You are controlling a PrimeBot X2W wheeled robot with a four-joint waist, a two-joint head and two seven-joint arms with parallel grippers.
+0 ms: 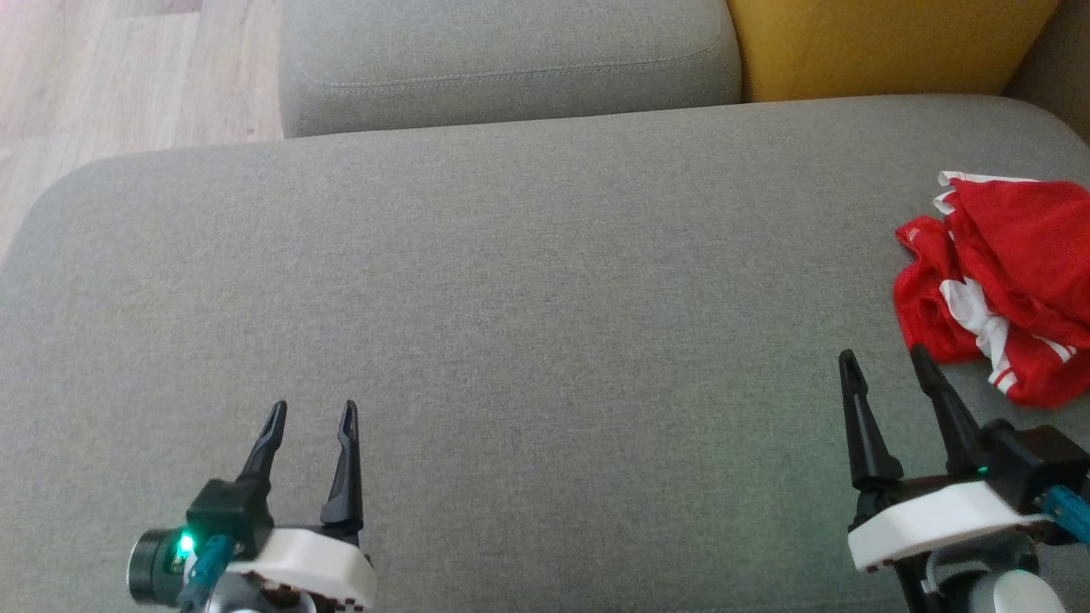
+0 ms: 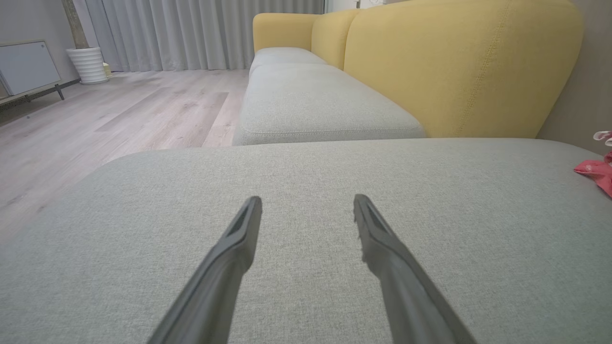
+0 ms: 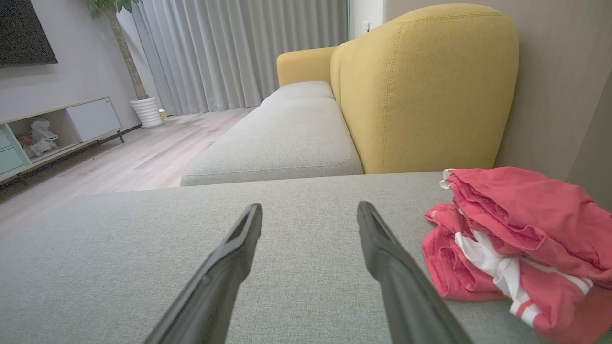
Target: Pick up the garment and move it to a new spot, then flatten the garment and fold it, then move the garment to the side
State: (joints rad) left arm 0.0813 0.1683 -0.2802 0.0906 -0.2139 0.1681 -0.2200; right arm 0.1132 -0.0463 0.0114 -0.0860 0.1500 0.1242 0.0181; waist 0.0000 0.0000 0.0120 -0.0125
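Left claw (image 1: 314, 409), right claw (image 1: 882, 354): spread, empty

both claws, left claw (image 1: 311, 413) and right claw (image 1: 886, 358), gape wide, empty.

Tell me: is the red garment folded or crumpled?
Crumpled. The red garment lies in a wrinkled heap on the grey cushion, white trim bunched unevenly.

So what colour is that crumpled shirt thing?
The garment is red with white stripes and trim, seen best in the right wrist view.
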